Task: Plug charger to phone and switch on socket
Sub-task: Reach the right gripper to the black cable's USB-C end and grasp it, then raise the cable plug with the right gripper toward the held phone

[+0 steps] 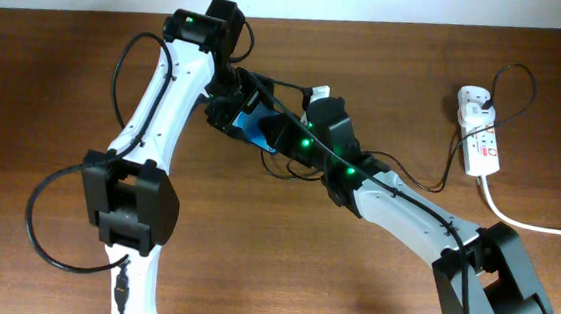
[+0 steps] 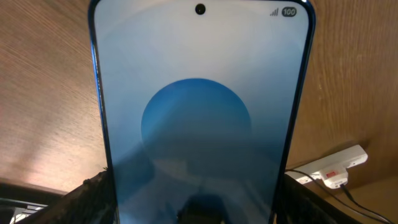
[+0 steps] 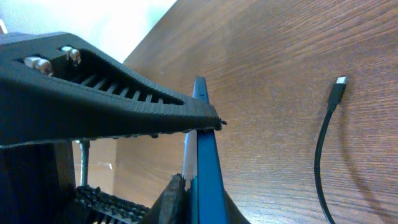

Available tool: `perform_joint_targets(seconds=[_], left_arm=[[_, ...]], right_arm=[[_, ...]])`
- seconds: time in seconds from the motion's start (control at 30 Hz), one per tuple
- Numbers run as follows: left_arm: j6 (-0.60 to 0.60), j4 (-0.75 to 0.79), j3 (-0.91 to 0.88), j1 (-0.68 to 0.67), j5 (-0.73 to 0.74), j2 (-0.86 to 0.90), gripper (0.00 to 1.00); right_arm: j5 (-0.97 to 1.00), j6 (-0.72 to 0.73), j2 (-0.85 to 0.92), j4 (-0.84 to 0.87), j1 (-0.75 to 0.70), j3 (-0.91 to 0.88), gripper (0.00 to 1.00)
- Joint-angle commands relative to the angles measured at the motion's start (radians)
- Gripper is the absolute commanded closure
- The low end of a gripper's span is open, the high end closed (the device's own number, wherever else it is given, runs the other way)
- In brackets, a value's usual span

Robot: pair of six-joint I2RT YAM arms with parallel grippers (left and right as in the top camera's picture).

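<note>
Brown wooden counter (image 1: pixel 57 69). Overhead: left fingers (image 1: pixel 222 112) and right fingers (image 1: pixel 287 135) converge on raised phone (image 1: pixel 254 131); socket (image 1: pixel 478 132) well off beyond right fingers.
Left wrist: left fingers clenched on phone's sides, screen to camera, likely handing it to right fingers.
Right wrist alone shows charger (image 3: pixel 337 87) tip loose on counter, apart from right fingers. These close on phone's edge.
</note>
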Motion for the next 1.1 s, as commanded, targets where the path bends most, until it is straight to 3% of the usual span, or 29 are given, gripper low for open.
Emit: perform_joint_targets(seconds=[0.0,0.07,0.23,0.37,0.43,0.47,0.53,0.63,0.7,0.73,0.77,0.83,0.97,1.07], left_arm=[[-0.006,-0.009,0.027,-0.002,0.021,-0.008,1.0],[-0.006,-0.009,0.027,-0.002,0.021,-0.008,1.0],[-0.006,-0.009,0.027,-0.002,0.021,-0.008,0.88],[-0.006,-0.008,0.027,0.008,0.021,-0.008,0.89],[-0.003,-0.009,0.028,0.045,0.021,-0.008,0.89],[0.024,-0.002,0.027,0.062,0.021,-0.008,0.89],[0.211,0.064,0.028,0.095,0.022,-0.008,0.87],[0.387,0.161,0.027,0.105,0.023,-0.008,0.62],[0.543,0.198,0.028,0.106,0.053,-0.008,0.27],[0.594,0.208,0.028,0.107,0.073,-0.008,0.02],[0.611,0.222,0.028,0.107,0.076,-0.008,0.0],[0.766,0.249,0.028,0.107,0.149,-0.008,0.0],[0.841,0.281,0.028,0.107,0.206,-0.008,0.0],[0.874,0.291,0.028,0.106,0.261,-0.008,0.0]], right_arm=[[0.006,-0.018,0.008,0.0,0.011,0.014,0.93],[0.01,-0.018,0.008,0.0,0.011,0.014,0.96],[0.01,-0.018,0.008,0.0,0.011,0.014,0.96],[0.008,-0.018,0.006,0.001,-0.023,0.014,0.96],[-0.047,-0.021,-0.017,0.0,-0.108,0.014,0.96],[-0.07,-0.022,-0.027,0.0,-0.132,0.014,0.96],[-0.158,-0.067,-0.061,-0.001,-0.206,0.014,0.96],[-0.28,-0.071,-0.105,-0.001,-0.292,0.014,0.96],[-0.374,-0.094,-0.154,-0.002,-0.352,0.014,0.96],[-0.4,-0.107,-0.203,-0.057,-0.384,0.014,0.96],[-0.395,-0.164,-0.27,-0.153,-0.409,0.014,0.96],[-0.34,-0.225,-0.393,-0.32,-0.433,0.014,0.96],[-0.332,-0.247,-0.505,-0.537,-0.451,0.002,0.96],[-0.182,-0.093,-0.5,-0.264,-0.393,-0.124,0.96]])
